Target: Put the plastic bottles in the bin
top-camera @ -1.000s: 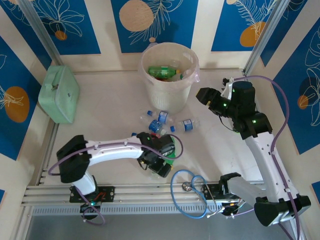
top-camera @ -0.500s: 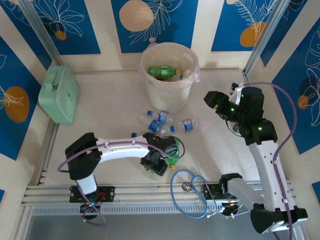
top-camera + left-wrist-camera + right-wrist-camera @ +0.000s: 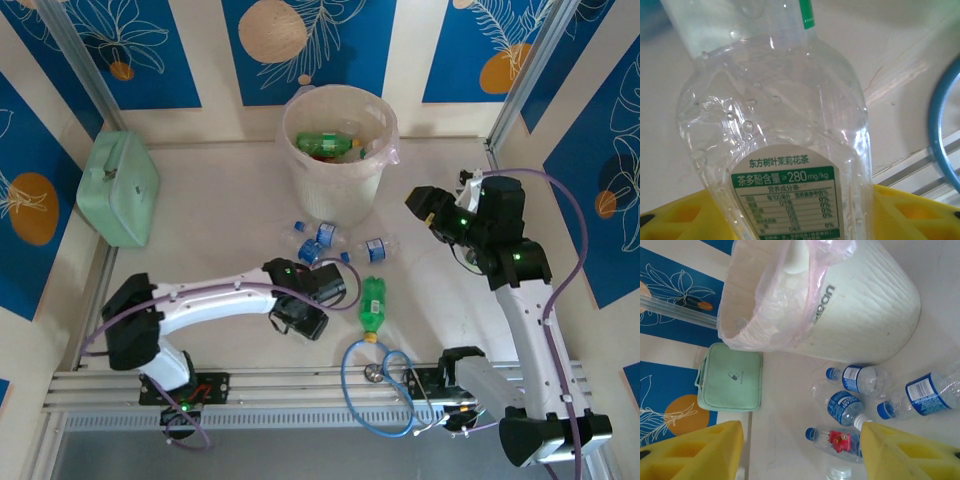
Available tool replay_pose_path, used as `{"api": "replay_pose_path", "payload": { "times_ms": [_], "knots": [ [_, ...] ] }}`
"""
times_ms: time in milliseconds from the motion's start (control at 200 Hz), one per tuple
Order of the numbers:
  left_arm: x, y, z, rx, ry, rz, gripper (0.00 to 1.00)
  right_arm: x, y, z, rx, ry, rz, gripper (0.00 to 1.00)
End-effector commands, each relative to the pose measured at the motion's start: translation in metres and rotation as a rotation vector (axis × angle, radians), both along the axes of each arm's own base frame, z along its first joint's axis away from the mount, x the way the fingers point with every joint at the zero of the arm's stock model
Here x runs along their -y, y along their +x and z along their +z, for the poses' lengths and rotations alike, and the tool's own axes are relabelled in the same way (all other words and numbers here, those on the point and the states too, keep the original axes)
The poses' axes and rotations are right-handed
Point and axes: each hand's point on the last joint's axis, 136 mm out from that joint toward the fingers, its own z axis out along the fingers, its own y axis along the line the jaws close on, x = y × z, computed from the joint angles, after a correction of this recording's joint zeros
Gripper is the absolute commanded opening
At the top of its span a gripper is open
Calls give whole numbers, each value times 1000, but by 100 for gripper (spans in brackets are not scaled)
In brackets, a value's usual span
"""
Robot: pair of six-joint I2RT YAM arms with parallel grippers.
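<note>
Clear dented bottle (image 3: 775, 115), green-white label, between left pincer (image 3: 806, 192) yellow fingers (image 3: 680, 220); clamped or not, cannot tell. Overhead: green bottle (image 3: 372, 303) flat on surface (image 3: 220, 220), apart from that arm. Right pincer (image 3: 801, 424) open, empty, near off-white bin (image 3: 338, 150).

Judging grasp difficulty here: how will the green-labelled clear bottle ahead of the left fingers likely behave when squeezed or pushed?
The green-labelled bottle holds only droplets, so it is probably light. Its thin wall looks crinkled, so it would likely flex under a squeeze. Smooth and rounded, lying on the table, it may well roll or slip away.
</note>
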Motion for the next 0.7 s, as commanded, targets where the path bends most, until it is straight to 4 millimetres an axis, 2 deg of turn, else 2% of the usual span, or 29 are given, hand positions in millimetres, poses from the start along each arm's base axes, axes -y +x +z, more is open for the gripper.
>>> {"api": "replay_pose_path", "payload": {
  "times_ms": [0,210,395,530,690],
  "knots": [
    [5,22,38,128,-76,-36,60,-16,-6,-4,-21,67,78,64],
    [17,43,86,193,-241,-61,61,-56,-16,-16,-71,128,264,64],
    [33,45,117,194,-410,-129,62,-94,-27,-24,-86,95,375,64],
    [42,38,129,166,-500,-185,64,-115,-25,-30,-95,77,414,64],
    [43,34,135,152,-524,-211,64,-127,-18,-38,-113,47,434,66]
  ]
}}
